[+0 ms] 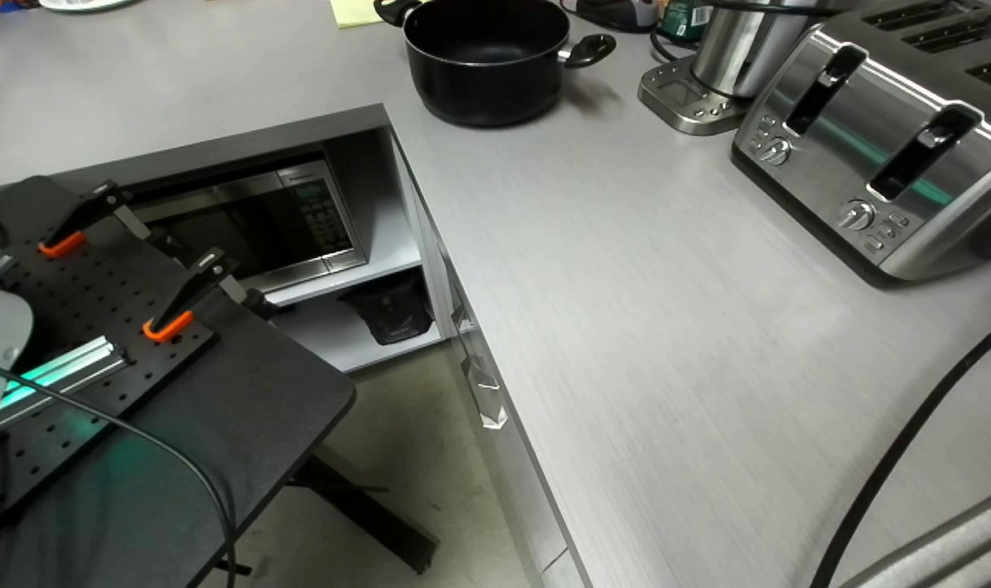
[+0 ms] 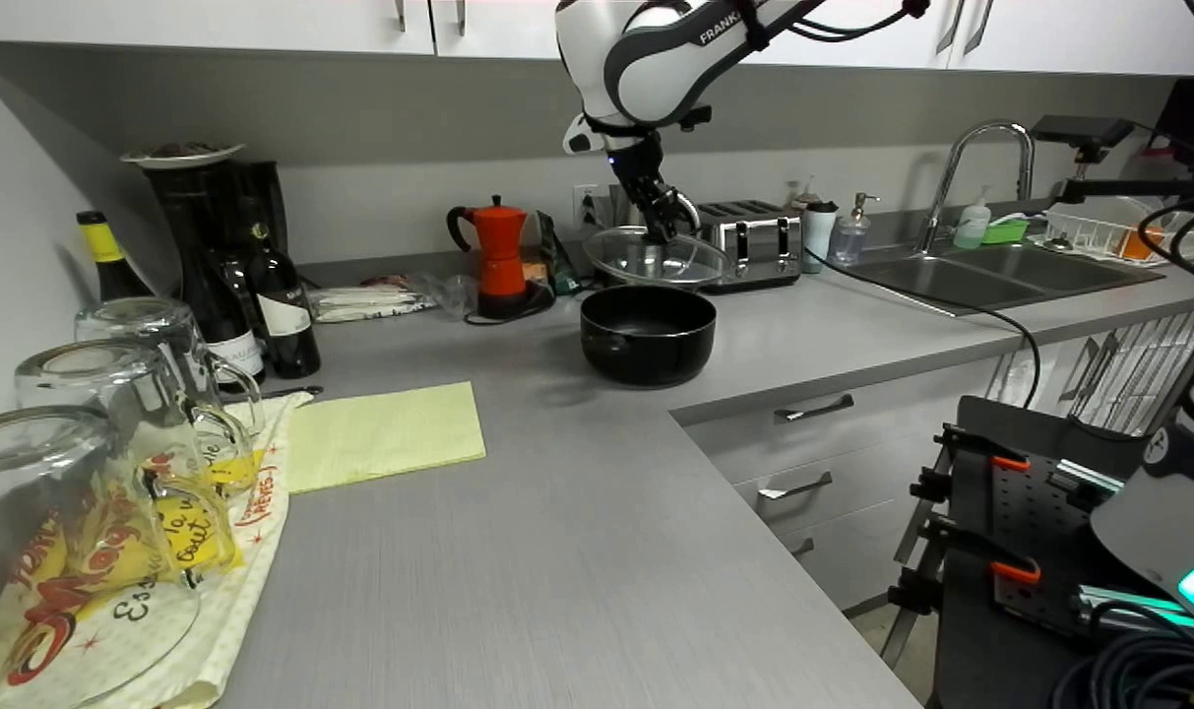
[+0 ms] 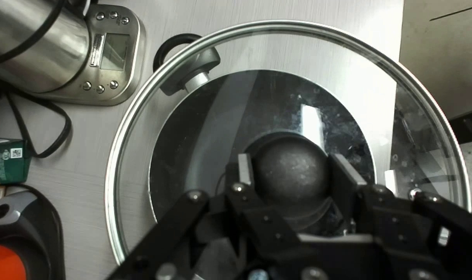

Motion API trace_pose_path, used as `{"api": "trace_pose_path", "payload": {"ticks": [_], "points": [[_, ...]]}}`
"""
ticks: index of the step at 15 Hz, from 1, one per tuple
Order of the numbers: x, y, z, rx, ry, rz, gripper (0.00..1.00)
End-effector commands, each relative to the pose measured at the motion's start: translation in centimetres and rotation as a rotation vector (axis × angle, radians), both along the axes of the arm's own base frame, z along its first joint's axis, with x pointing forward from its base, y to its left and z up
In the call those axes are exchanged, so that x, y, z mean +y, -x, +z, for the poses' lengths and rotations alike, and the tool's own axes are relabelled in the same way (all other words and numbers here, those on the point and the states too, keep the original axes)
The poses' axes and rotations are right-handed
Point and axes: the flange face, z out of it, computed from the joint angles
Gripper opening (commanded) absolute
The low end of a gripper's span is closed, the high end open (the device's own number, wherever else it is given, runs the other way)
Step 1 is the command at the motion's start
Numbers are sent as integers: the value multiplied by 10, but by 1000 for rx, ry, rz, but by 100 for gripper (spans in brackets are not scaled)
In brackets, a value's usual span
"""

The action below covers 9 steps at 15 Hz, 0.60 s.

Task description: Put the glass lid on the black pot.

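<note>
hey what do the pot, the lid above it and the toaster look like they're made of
Black pot: probably coated metal, smooth and dark outside with a thin bright line along the top; which metal is unclear.
Lid: looks like clear, glossy glass, since the pot shows through it; its shiny rim seems metal.
Toaster: likely steel, given its silvery, reflective front; its dark base may be plastic.

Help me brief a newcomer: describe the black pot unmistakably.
In an exterior view, find the counter, then its inside corner. Near it, beneath the lid in the gripper, sits the pot. It's squat, black and two-handled, unlike the red moka pot and steel toaster behind.
</note>
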Motion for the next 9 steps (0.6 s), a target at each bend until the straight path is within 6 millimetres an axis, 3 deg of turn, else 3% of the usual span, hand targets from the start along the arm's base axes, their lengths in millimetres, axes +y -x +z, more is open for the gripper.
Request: {"api": "trace_pose_path", "payload": {"ticks": [1, 9], "points": [[-2, -21, 3, 18, -3, -30, 25], [-10, -43, -22, 52, 11, -79, 25]]}}
